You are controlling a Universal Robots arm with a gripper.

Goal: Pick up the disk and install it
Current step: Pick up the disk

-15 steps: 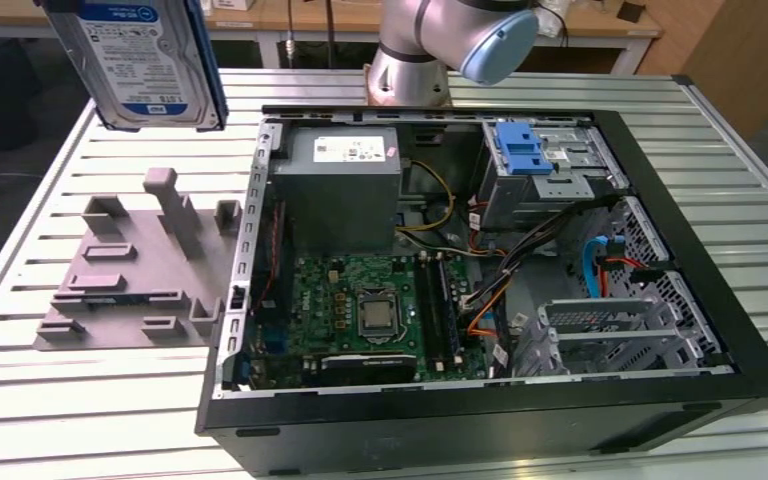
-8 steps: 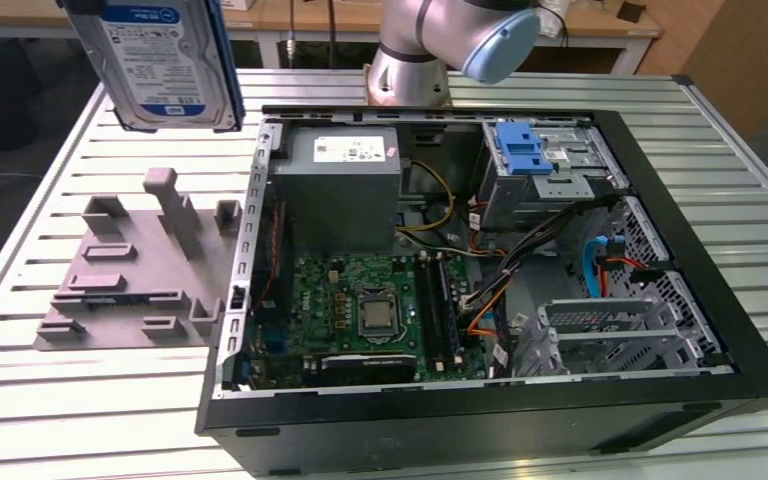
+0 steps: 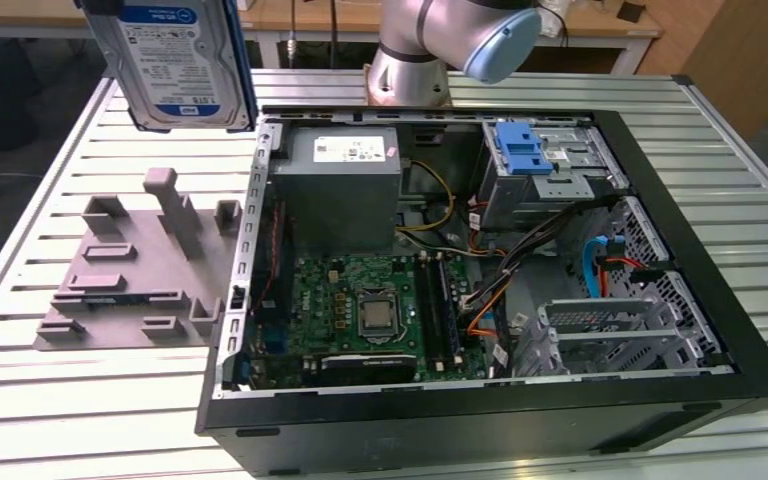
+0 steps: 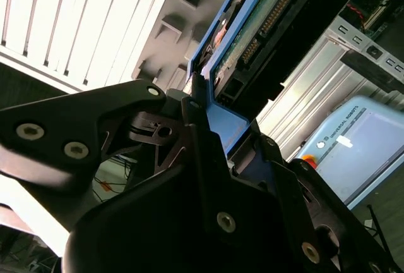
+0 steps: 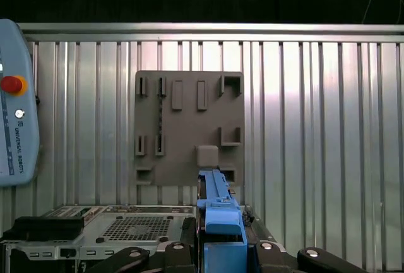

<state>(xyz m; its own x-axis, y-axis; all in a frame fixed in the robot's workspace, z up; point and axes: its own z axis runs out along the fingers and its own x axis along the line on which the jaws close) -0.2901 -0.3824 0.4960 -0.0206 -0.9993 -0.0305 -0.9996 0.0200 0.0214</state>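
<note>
Clamping one disk (image 3: 177, 62) by its blue frame, your one gripper (image 5: 222, 251) hangs over one grey fixture plate (image 5: 189, 127).

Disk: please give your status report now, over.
Gripper shut on disk. Disk held upright in air, above grey fixture plate, outside open computer case. Loose cables lie inside case beside drive cage.

Case (image 3: 491, 420) open on top, cables (image 3: 544, 240) strung beside drive cage (image 3: 544, 165)
</note>
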